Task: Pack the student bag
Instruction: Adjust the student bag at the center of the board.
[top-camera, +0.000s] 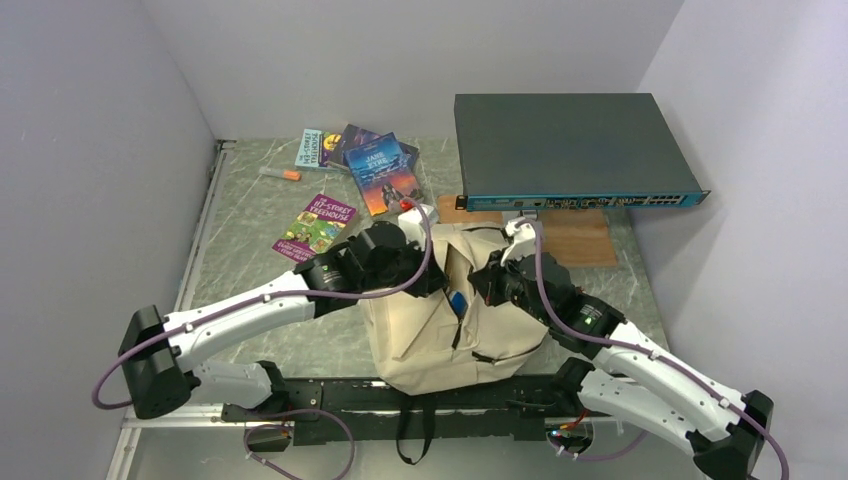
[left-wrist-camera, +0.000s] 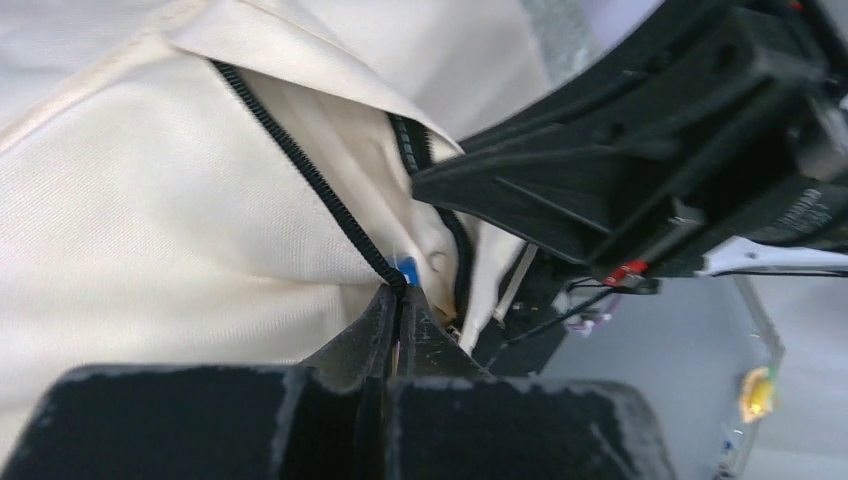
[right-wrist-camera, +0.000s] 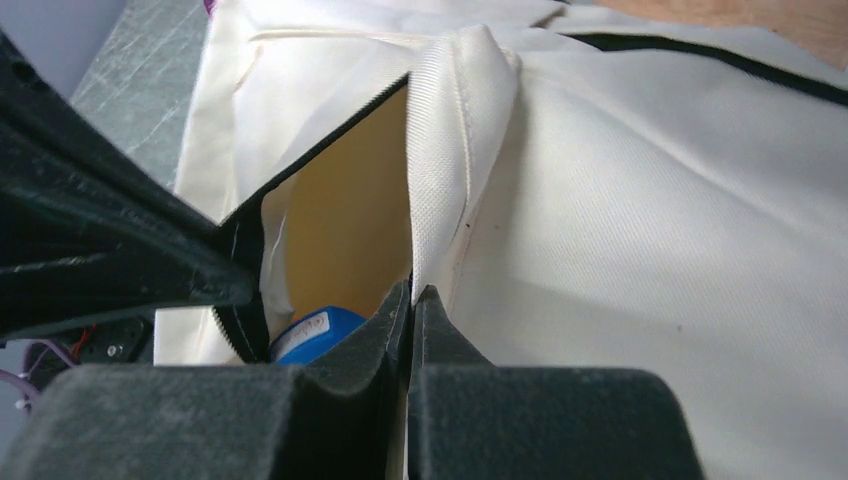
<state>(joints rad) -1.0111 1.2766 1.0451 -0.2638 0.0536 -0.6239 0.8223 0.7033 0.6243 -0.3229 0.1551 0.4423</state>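
Student bag (top-camera: 440, 330) lies flat at the middle of the near edge of the counter (top-camera: 250, 215), between both arms. Left fingers (left-wrist-camera: 365, 335) are pressed together, pinching the zipper edge of the opening. Right fingers (right-wrist-camera: 445, 335) pinch the opposite fabric lip. Risk: both holds look like shallow tip pinches, so uneven pulling could slip the soft cloth free and collapse the opening over the blue item (right-wrist-camera: 315, 333) inside.

Far beyond the left gripper (top-camera: 443, 283), to its left, a purple book (top-camera: 316, 226), a blue book (top-camera: 384, 174) and other books (top-camera: 325, 147) lie by a marker (top-camera: 280, 174). Beyond the right gripper (top-camera: 482, 283), a dark flat box (top-camera: 570, 150) overhangs a wooden board (top-camera: 575, 232).
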